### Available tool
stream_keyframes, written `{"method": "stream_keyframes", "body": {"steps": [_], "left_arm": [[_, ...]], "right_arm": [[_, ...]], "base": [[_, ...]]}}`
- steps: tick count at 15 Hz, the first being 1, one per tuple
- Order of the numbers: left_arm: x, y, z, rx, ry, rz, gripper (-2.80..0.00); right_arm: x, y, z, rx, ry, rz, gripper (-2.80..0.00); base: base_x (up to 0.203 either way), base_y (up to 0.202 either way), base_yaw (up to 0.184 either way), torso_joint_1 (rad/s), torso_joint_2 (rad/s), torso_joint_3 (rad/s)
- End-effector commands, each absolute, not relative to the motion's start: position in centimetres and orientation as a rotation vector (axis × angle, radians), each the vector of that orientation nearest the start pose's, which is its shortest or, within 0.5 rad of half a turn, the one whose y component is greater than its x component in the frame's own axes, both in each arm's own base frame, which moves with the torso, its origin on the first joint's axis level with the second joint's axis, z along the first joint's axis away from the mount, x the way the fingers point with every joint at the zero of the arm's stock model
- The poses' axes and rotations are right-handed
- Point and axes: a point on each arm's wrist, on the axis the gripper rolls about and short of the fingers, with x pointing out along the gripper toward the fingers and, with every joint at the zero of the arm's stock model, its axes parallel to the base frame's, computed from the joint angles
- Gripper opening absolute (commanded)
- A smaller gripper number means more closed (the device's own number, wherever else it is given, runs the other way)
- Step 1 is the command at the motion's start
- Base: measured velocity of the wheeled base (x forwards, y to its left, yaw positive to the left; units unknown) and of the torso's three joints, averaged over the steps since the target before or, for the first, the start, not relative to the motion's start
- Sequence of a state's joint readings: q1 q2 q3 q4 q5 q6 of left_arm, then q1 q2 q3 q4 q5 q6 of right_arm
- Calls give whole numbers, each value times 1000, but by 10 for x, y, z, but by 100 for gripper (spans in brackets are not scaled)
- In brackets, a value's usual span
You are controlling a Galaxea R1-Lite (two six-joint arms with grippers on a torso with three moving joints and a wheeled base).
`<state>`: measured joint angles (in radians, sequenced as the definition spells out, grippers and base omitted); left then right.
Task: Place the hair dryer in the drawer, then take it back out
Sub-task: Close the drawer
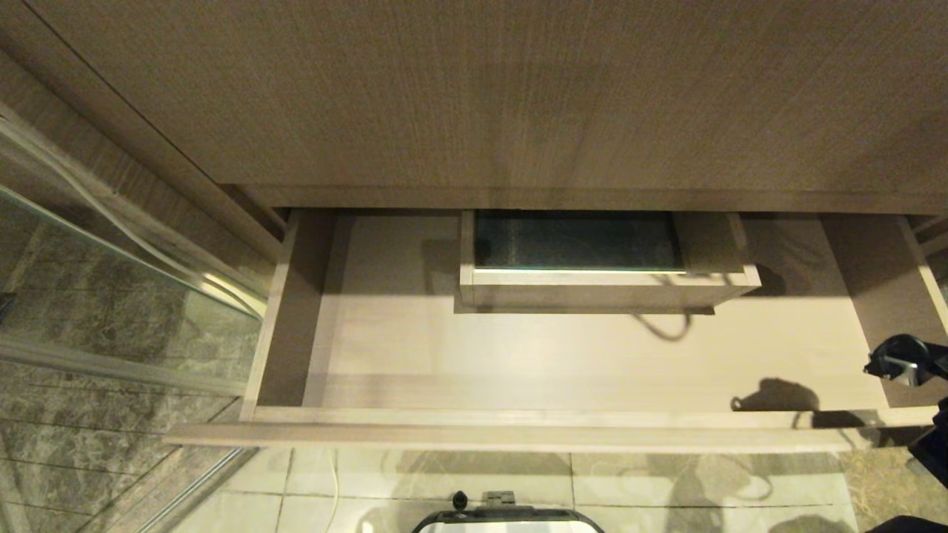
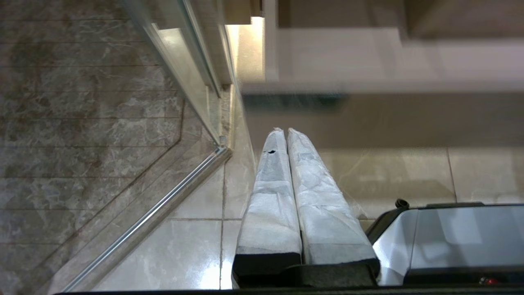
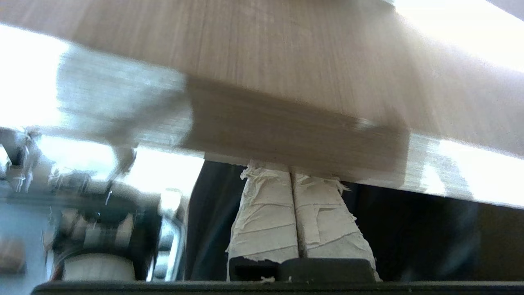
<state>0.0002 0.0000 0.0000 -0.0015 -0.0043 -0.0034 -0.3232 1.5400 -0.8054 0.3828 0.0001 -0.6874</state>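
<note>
Room: bathroom-type space. Glossy pale stone floor tiles (image 1: 511, 474) in front, darker marbled tiles behind a glass partition with a metal frame (image 1: 111, 296) on the robot's left. Light-brown wood-grain vanity top (image 1: 481, 89) fills the upper part of the head view.

One drawer (image 1: 518, 429): wide, shallow, light-brown wood-grain, no handle, pulled out toward the robot. One boxed rectangular cut-out (image 1: 607, 292) sits mid-drawer against the back, dark patterned surface visible down through it. Drawer floor bare apart from shadows.

Hair dryer: not visible in any of the three views, so can't say where it is. It's not in the exposed part of the drawer.

Two grippers:
- right gripper (image 3: 291, 176): two tape-wrapped white fingers pressed together, closed, nothing between them. Tips sit right at the underside edge of a blurred wood-grain panel; contact can't be confirmed. In the head view only a dark piece of the right arm (image 1: 907, 359) shows at the right edge, over the drawer's right end.
- left gripper (image 2: 285, 132): two white wrapped fingers closed on each other, empty, parked low over the floor tiles beside the glass partition, pointing toward the drawer front.

One white-and-black robot base (image 1: 507, 518) at the bottom edge of the head view.
</note>
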Motion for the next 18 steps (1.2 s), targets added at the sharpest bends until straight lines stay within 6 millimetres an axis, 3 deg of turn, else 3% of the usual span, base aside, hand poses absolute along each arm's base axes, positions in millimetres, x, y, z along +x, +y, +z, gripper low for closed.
{"method": "stream_keyframes", "body": {"steps": [1, 6, 11, 18], "left_arm": [[-23, 0, 76, -3, -1, -5, -280], [-23, 0, 75, -4, 0, -5, -280], [-23, 0, 76, -5, -2, -5, -280], [-23, 0, 76, -3, -2, -5, -280]], "right_arm": [[216, -71, 154, -435, 1048, 114, -280], [261, -82, 199, -512, 578, 114, -280], [238, -77, 201, -586, 542, 189, -280], [205, -65, 217, -623, 471, 162, -280]], "base": [[0, 0, 0, 0, 0, 0], [0, 0, 0, 0, 0, 0], [0, 0, 0, 0, 0, 0], [0, 0, 0, 0, 0, 0]]}}
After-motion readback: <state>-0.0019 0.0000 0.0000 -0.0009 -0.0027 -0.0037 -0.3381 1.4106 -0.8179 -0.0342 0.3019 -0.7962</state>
